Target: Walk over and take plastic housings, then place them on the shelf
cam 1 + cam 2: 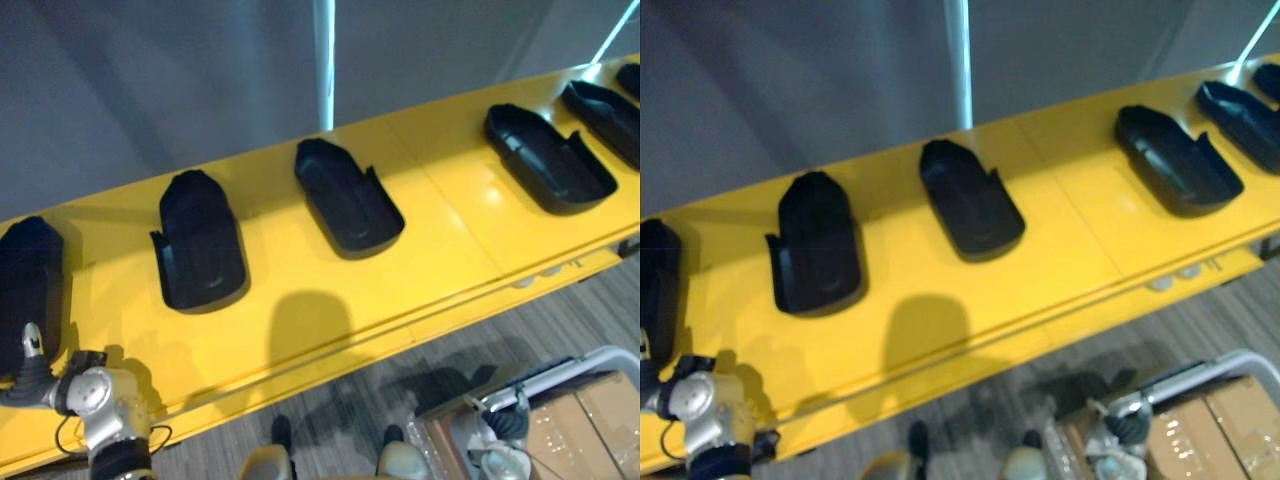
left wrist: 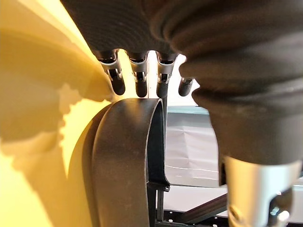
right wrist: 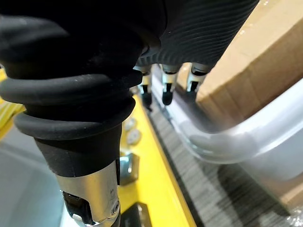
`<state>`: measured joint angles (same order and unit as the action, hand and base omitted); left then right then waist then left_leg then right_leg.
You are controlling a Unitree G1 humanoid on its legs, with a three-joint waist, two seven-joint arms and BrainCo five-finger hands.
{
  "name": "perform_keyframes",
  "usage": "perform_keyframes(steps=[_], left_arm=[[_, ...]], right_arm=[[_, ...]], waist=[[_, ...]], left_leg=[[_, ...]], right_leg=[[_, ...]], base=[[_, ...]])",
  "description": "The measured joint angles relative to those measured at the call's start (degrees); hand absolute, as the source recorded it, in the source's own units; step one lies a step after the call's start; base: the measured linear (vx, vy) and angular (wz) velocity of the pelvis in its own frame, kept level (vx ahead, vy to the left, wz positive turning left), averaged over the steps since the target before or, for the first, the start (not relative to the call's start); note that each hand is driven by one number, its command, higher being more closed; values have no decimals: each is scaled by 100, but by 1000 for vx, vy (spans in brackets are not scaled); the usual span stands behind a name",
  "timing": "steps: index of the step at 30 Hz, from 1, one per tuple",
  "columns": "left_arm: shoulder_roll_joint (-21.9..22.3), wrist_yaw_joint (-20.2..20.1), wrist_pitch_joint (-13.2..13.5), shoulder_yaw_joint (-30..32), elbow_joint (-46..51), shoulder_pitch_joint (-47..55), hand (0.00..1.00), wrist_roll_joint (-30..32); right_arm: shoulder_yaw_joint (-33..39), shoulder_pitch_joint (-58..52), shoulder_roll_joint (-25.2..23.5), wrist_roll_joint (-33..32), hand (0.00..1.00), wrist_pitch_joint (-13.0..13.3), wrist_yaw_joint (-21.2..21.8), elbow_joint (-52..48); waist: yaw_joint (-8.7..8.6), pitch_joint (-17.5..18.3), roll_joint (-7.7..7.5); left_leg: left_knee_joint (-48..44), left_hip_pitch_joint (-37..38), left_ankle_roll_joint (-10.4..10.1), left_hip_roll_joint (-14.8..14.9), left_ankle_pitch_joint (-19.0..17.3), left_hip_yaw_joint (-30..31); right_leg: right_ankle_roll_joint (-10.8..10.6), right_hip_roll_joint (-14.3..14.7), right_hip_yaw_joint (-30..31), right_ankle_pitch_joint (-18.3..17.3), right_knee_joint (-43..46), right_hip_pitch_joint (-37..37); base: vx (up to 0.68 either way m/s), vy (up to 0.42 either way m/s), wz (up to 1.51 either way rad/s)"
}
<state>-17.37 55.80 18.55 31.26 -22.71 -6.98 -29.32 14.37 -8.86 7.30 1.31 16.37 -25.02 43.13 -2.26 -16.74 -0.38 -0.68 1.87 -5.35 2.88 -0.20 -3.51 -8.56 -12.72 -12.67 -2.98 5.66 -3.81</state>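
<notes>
Black plastic housings sit well apart in a slanting row along the yellow shelf [image 1: 450,250], each a rounded shell lying hollow side up: the leftmost housing [image 1: 30,285] nearest, the second housing [image 1: 200,245], the middle housing [image 1: 348,195], the right housing [image 1: 548,158], the far-right housing [image 1: 605,115] farthest

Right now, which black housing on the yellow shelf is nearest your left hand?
The housing at the row's far left end; the left hand is beside it.
</notes>
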Motion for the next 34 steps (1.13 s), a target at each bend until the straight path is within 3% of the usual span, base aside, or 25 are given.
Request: perform_keyframes(steps=[13,19,23,24,27,31,34], left_arm=[[-477,-52,-180,9,-452,-520,0,-252],[-503,-87,-34,7,-414,-629,0,-403],[-46,-50,199,-12,296,-186,0,-230],[267,-46,250,-72,771,157,0,-14],[827,-53,258,-237,1510,853,0,319],[1184,-208,259,-348,1773,1494,0,348],[1277,-551,276,-440,1786,1849,0,340]], right_arm=[[-1,46,40,-4,0,-2,3,1],[0,41,47,-49,0,-2,5,15],[2,31,-71,-48,0,-1,1,13],[1,7,-157,-54,0,1,-5,2],[0,-6,-295,-61,0,7,-22,-108],[-112,-37,-372,-62,0,13,-146,-309],[-113,-88,-418,-154,0,14,-167,-352]], waist=[[-2,-152,114],[2,-159,118],[23,-158,116],[30,-156,113],[178,-139,95],[287,19,25],[419,304,-64]], left_leg=[[-125,-108,-1,19,-26,-4],[-124,-146,-1,9,-30,13],[-123,-153,1,-11,-31,102],[-123,-150,1,-21,-31,154],[-79,-69,2,-30,-30,192],[12,21,5,-56,-13,314],[48,33,2,-67,-7,378]], right_leg=[[15,5,24,-6,84,102],[10,4,15,-2,67,123],[-3,-1,-36,8,3,57],[-7,-2,-127,12,-52,-27],[-13,1,-173,16,-124,-145],[-13,-3,-321,16,-225,-317],[-13,5,-436,16,-314,-409]], base=[[-5,1,0],[3,0,1],[23,2,9],[23,0,21],[14,3,9],[13,-2,15],[29,-10,13]])
